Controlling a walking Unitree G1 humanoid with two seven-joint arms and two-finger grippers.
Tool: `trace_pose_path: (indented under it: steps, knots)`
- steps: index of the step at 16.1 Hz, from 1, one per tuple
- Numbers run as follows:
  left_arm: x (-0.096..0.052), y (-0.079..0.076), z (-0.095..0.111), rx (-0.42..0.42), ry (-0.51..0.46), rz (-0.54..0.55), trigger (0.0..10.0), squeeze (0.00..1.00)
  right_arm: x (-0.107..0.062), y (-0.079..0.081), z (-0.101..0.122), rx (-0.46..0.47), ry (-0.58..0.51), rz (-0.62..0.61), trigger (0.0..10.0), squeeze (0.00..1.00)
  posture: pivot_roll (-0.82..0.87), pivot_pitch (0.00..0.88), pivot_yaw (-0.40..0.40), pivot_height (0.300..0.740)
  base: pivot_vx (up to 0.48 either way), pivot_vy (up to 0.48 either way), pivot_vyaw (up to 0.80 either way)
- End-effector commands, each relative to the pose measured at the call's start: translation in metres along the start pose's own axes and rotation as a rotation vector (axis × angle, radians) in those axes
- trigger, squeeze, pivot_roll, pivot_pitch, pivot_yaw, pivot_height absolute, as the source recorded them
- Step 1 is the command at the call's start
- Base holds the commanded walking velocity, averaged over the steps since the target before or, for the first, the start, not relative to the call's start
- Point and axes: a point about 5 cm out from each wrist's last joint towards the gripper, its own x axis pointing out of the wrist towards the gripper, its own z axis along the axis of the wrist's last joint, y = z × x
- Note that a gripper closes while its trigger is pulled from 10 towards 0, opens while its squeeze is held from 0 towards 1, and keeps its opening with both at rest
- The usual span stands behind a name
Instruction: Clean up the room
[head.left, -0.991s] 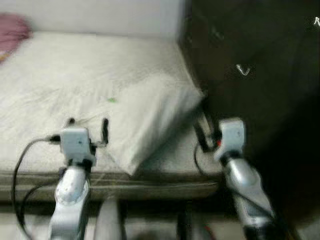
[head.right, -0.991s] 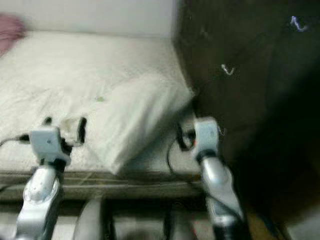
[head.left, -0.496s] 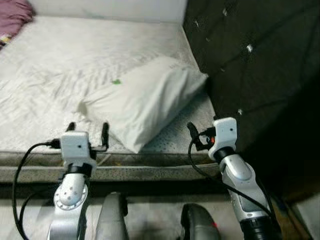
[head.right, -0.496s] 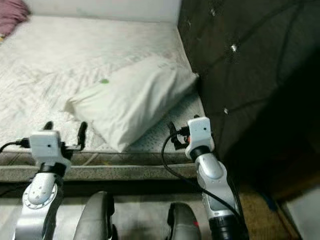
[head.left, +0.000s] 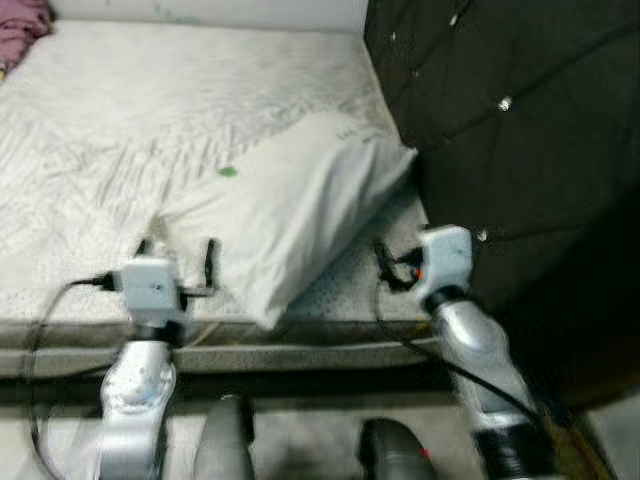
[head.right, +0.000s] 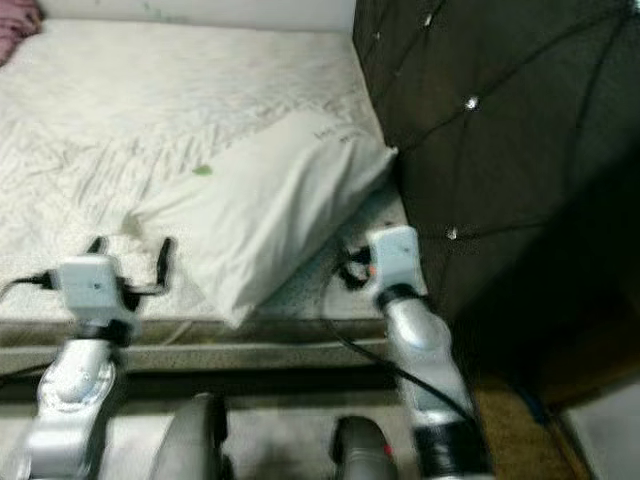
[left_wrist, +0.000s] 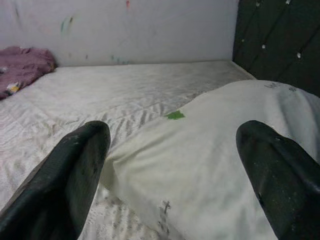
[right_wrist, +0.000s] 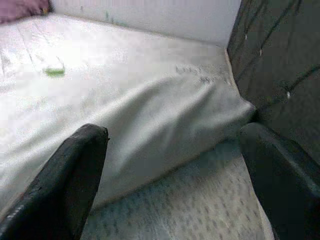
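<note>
Hovering at the bed (head.left: 60, 120) edge, left claw (head.left: 176, 262) and right claw (right_wrist: 170, 165) both gape wide, empty. Pillow (head.left: 290, 205) lies askew just ahead, between them. Best close on opposite corners together, lifting evenly toward the headboard (head.left: 520, 120).

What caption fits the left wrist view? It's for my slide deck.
Open left gripper faces a white pillow with a green speck on the bed.

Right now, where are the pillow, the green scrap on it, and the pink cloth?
pillow (head.left: 300, 215): left eye view, middle of its top face.
green scrap (left_wrist: 175, 115): left wrist view, its centre.
pink cloth (left_wrist: 22, 65): left wrist view, middle of the heap.
</note>
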Motion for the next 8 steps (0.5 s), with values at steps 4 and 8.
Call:
trace_pose_path:
  steps: [4,8]
  knots:
    - [0.0,-0.0085,-0.0009,-0.017,0.014,-0.003,10.0,0.0,-0.0066,-0.0092,-0.0068,-0.008,0.023,-0.019,10.0,0.0,-0.02,0.068,-0.048,0.641,0.07,0.0,0.0]
    - [0.0014,-0.0078,-0.0029,-0.032,0.036,0.019,10.0,0.0,-0.0062,-0.0092,-0.0075,-0.008,0.028,-0.011,10.0,0.0,-0.03,0.07,-0.051,0.641,0.0,0.086,0.0]
